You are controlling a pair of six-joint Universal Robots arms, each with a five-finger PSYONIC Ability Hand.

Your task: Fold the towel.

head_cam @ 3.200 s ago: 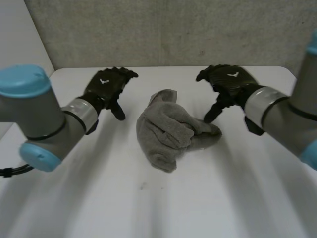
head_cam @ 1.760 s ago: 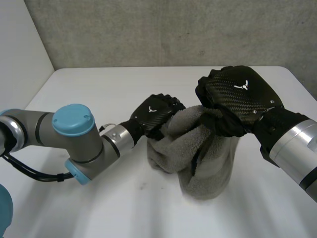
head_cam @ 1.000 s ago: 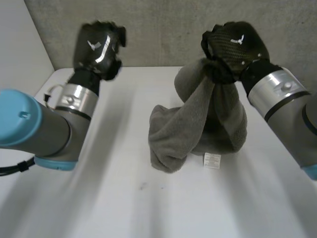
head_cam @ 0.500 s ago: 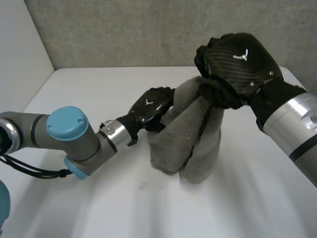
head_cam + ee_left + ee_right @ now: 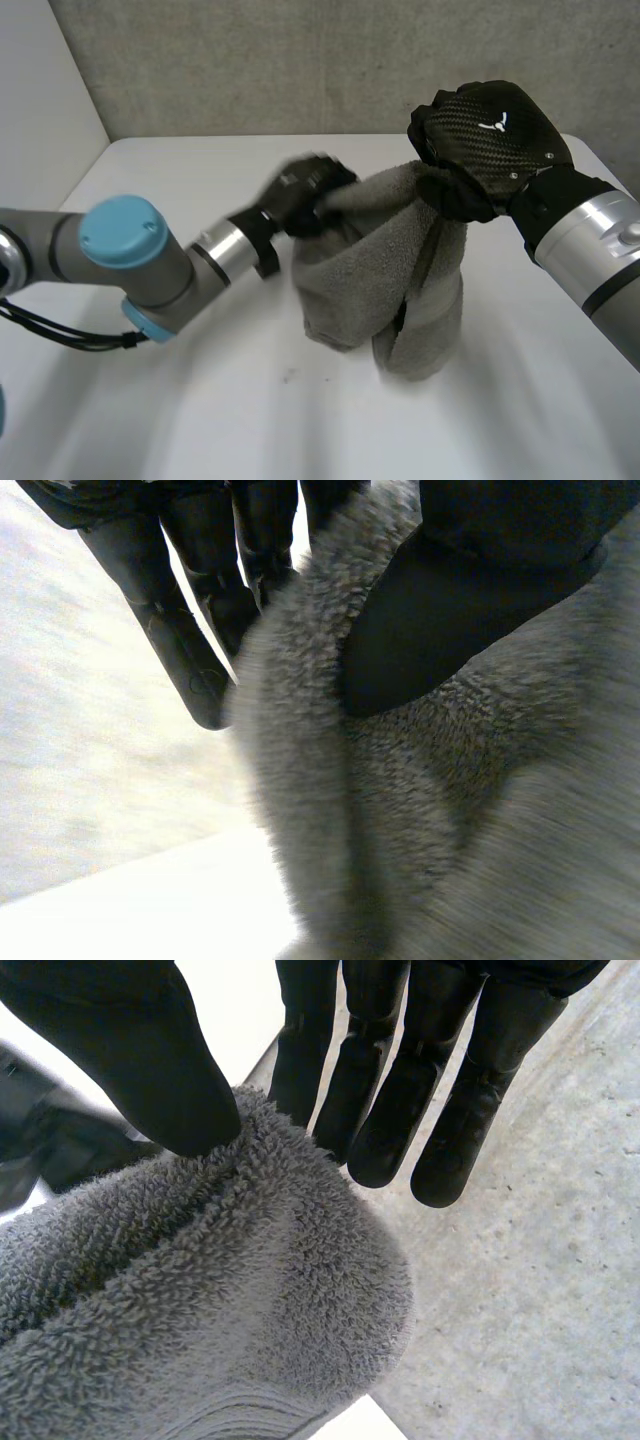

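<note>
In the head view, the right hand [image 5: 490,140] was raised above the white table [image 5: 180,420] with the top of the grey towel [image 5: 380,290] bunched under it. The cloth hung down in thick, crumpled folds and its lower end rested on the table near the middle. The left hand [image 5: 305,195] had reached in from the side and met the towel's upper edge, just beside the right hand. In the left wrist view, the left hand [image 5: 190,620] was clamped on a thick ridge of the towel [image 5: 450,810], with the thumb pressed into the pile on one side and the straight fingers lying against the other. In the right wrist view, the right hand [image 5: 400,1090] pinched a rounded fold of the towel [image 5: 200,1300] between its thumb and its straight fingers. The step in hand seemed to be the opening-out, since the cloth was gathered up and not yet flat, so no fold could be laid. The next move probably called for both hands to work along to two neighbouring corners and draw apart, so that the towel would hang as one sheet before being lowered flat onto the table. Which parts of the edge they held could not be told.
</note>
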